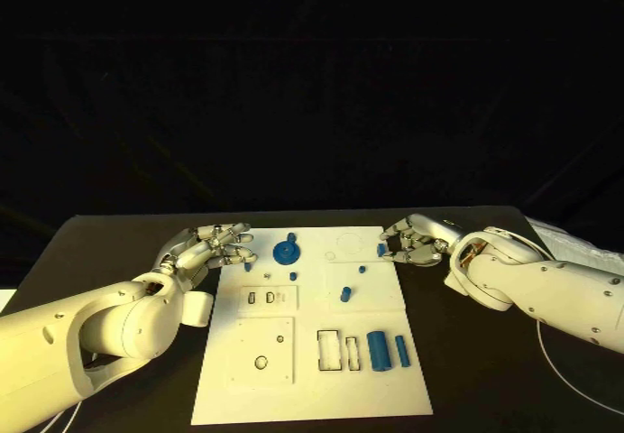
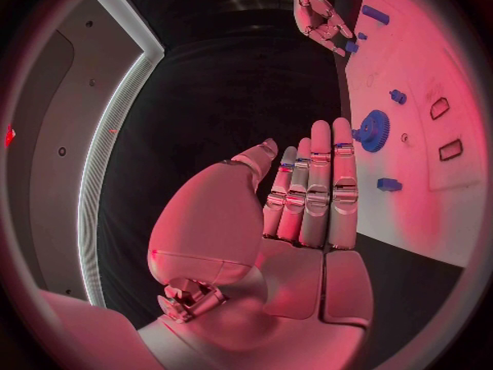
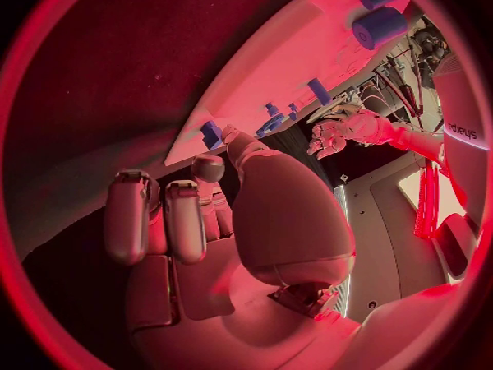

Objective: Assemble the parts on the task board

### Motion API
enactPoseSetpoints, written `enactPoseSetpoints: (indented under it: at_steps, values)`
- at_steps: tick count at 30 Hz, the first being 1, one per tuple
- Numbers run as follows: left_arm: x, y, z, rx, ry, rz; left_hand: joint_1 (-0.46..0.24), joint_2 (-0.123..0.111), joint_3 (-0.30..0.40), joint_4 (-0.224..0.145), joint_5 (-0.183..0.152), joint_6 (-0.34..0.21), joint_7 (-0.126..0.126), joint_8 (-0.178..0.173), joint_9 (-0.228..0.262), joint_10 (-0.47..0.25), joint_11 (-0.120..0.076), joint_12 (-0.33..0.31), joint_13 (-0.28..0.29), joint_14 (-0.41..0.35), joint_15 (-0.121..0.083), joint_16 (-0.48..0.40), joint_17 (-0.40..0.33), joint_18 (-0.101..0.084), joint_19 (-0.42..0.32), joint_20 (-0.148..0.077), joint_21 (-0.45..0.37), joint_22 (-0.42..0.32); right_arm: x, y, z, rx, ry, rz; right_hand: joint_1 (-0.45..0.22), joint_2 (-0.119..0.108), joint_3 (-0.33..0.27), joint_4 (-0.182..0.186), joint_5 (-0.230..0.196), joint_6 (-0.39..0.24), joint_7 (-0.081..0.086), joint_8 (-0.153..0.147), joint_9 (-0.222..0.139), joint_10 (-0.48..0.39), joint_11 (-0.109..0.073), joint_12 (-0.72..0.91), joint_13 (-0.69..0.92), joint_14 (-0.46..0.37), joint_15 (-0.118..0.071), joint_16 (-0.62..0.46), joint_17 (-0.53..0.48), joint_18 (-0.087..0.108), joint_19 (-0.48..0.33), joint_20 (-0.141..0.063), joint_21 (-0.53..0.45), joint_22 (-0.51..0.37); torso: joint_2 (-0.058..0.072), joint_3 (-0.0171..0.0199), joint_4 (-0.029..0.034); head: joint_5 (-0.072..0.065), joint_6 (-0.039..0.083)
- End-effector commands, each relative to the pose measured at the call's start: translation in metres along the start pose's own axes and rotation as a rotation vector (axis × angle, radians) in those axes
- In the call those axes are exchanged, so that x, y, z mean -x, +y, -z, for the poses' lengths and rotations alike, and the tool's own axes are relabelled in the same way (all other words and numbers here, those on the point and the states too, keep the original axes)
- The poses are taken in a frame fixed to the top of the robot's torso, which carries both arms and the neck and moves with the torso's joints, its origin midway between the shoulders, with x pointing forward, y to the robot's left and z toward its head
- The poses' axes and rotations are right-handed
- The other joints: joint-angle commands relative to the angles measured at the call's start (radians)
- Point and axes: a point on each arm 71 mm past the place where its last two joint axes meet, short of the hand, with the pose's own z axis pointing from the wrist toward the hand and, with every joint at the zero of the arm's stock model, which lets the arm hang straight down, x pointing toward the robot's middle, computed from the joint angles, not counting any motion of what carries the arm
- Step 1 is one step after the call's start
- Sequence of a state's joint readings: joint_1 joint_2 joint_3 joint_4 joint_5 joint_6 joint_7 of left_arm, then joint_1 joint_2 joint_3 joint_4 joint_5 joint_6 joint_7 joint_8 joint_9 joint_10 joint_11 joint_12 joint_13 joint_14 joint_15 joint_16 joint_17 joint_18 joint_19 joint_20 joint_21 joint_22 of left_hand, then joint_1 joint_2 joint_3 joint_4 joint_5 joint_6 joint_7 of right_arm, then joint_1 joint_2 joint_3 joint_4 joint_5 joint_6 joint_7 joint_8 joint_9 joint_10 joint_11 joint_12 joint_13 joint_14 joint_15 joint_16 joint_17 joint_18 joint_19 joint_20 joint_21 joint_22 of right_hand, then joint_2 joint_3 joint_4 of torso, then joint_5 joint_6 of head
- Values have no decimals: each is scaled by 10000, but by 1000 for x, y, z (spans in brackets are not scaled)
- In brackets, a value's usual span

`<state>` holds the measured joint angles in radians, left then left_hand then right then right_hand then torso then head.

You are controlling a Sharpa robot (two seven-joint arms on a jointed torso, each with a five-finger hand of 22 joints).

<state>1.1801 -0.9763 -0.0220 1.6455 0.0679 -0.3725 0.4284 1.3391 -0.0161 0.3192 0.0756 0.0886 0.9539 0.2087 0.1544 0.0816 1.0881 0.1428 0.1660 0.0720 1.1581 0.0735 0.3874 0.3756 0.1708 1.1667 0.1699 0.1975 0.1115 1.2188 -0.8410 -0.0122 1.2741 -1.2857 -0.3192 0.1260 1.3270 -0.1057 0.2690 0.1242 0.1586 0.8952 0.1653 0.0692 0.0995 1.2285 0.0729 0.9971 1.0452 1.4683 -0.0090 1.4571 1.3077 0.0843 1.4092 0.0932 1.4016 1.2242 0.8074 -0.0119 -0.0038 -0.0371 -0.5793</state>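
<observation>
Nearest the camera, on the board (image 1: 312, 397), two blue cylinders were seen standing side by side near the right edge: a thick cylinder (image 1: 379, 350) and, just beside it toward that edge, a thin cylinder (image 1: 403, 350). Rectangular slots (image 1: 338, 350) were cut in the board just left of them, and a square plate (image 1: 264, 352) with a hole lay toward the left edge. Farther up, a small peg (image 1: 346, 293) was seen near the board's middle, with a smaller plate (image 1: 267, 296) holding two slots to its left. Beyond these, a gear (image 1: 286, 248) lay toward the far edge, left of centre, with a small stud (image 1: 294, 275) just in front of it.

At the board's left edge, level with the gear, the left hand (image 1: 215, 248) was held with fingers loosely apart, and nothing was seen in its grasp; in the left wrist view its fingers (image 2: 319, 189) were extended side by side. At the right edge, near the far corner, the right hand (image 1: 414, 242) was seen with fingers curled inward over the edge. A small blue piece (image 1: 382, 249) showed at its fingertips, but whether it was gripped could not be told.
</observation>
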Motion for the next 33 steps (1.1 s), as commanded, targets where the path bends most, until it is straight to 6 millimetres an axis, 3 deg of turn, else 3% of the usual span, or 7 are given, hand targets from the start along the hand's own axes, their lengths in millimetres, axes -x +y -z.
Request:
enactPoseSetpoints:
  at_steps: [1, 10, 21, 33]
  values:
    - [-4, -1, 0, -130, 275, 121, 25, -99, 36, -2, 19, -77, 12, 54, 13, -52, -18, 50, -13, -75, 1, 58, 11, 69, -42, 45, -56, 16, -4, 0, -2, -49, 286, -65, 9, -13, -44, -3, -70, -67, 5, -35, -8, -31, 6, -1, 22, 640, 26, 53, 680, -153, 46, 31, 30, 7, -3, -3, -8, 4, -26]
    - [-4, -1, -1, -80, 307, 144, 10, -106, 68, -16, 17, -84, 17, 57, 13, -57, -14, 51, -15, -84, 4, 66, 17, 68, -43, 45, -57, 19, -6, -2, -7, -202, 205, -118, 104, 174, -37, -19, -121, 133, -17, 68, 31, 80, -12, 181, 178, 643, 17, 65, 702, -158, 65, 31, 56, 51, -4, 1, -5, 33, -31]
    - [-6, -1, -1, -49, 340, 166, 10, -106, 68, -16, 17, -84, 17, 57, 13, -57, -14, 51, -15, -84, 4, 66, 17, 68, -43, 45, -57, 19, -10, 0, -11, -123, 262, -228, 238, 424, -31, -119, -146, 908, -173, 418, 170, 275, -147, 449, 411, 651, -82, 86, 746, -163, 85, -41, 88, 102, -6, 7, -13, 15, -78]
    - [-6, 0, -1, -39, 353, 174, 10, -106, 68, -16, 17, -84, 17, 57, 13, -57, -14, 51, -15, -84, 4, 66, 17, 68, -43, 45, -57, 19, -11, 1, -11, -62, 283, -246, 287, 492, -28, -193, -170, 1189, -274, 514, 205, 410, -234, 593, 541, 659, -155, 106, 785, -173, 110, -106, 116, 157, -6, 6, -6, 25, -100]
